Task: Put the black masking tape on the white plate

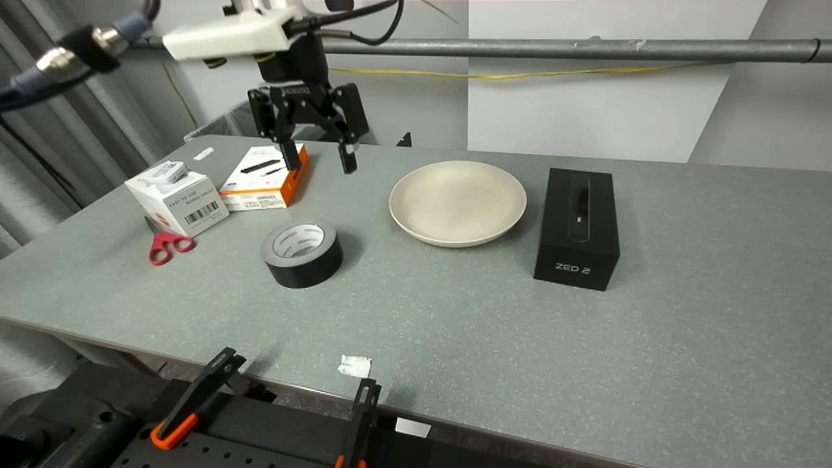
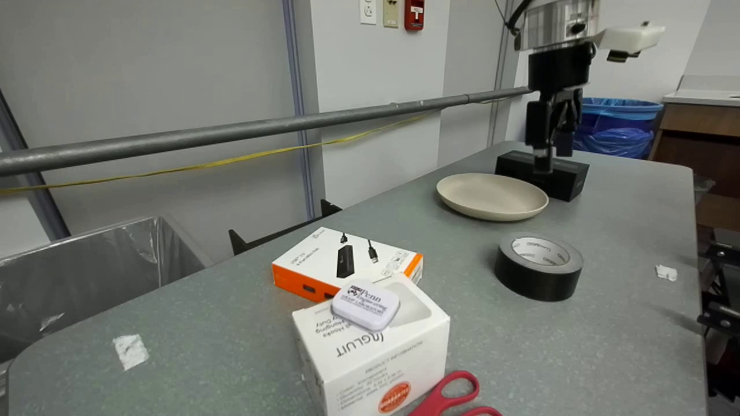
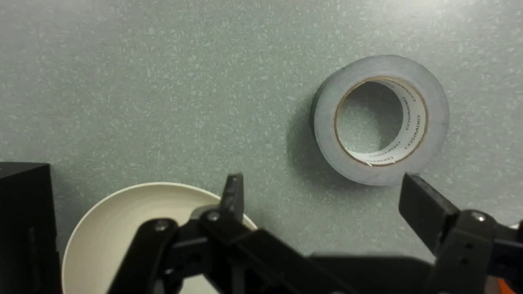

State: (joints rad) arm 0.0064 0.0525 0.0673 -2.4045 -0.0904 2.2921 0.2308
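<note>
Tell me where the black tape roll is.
In an exterior view, the black tape roll lies flat on the grey table, left of the white plate and right of the red-handled scissors.

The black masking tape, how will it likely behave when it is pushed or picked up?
Lying flat on the table, the black masking tape would probably slide rather than roll if pushed. Its low, wide shape suggests little risk of tipping. Its thick wall looks evenly round, so it should keep its shape when lifted.
</note>
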